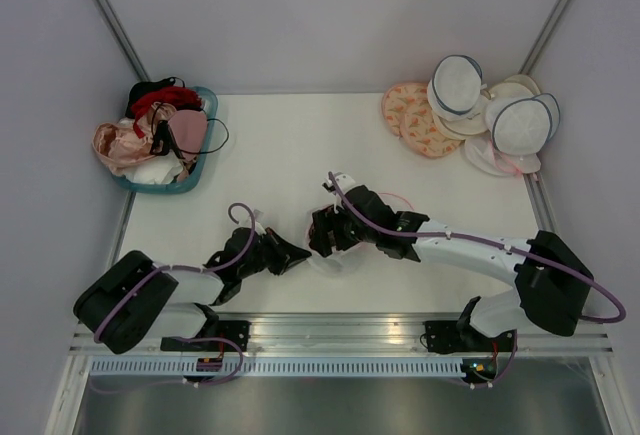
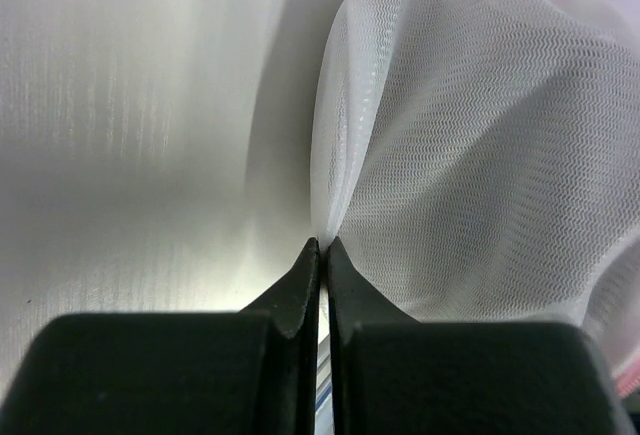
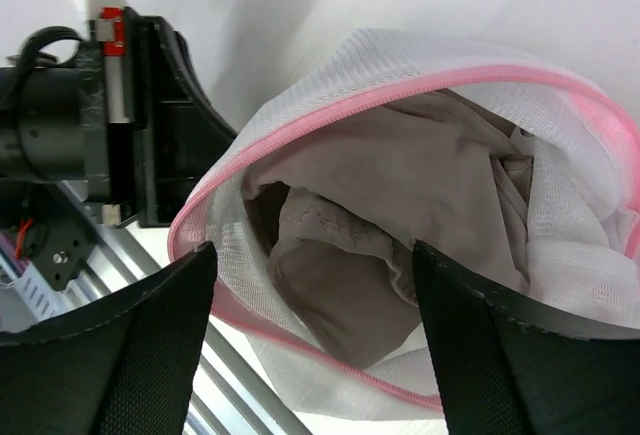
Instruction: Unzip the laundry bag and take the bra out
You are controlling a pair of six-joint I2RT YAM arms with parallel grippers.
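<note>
The laundry bag (image 3: 330,85) lies open near the table's front edge, its pink zip rim gaping. The taupe bra (image 3: 400,175) sits inside the opening, folded. My right gripper (image 3: 312,250) is open, its fingers either side of the bra at the bag's mouth. My left gripper (image 2: 322,245) is shut on a fold of the bag's white mesh (image 2: 470,155). In the top view both grippers, the left (image 1: 297,255) and the right (image 1: 322,235), meet over the bag, which is mostly hidden under them. The left gripper's black body shows in the right wrist view (image 3: 150,125).
A teal basket (image 1: 205,170) of pink, red and black bras stands at the back left. A pile of navy-rimmed round bags (image 1: 520,123) and orange-patterned discs (image 1: 412,115) lies at the back right. The metal rail (image 1: 340,330) runs along the front edge.
</note>
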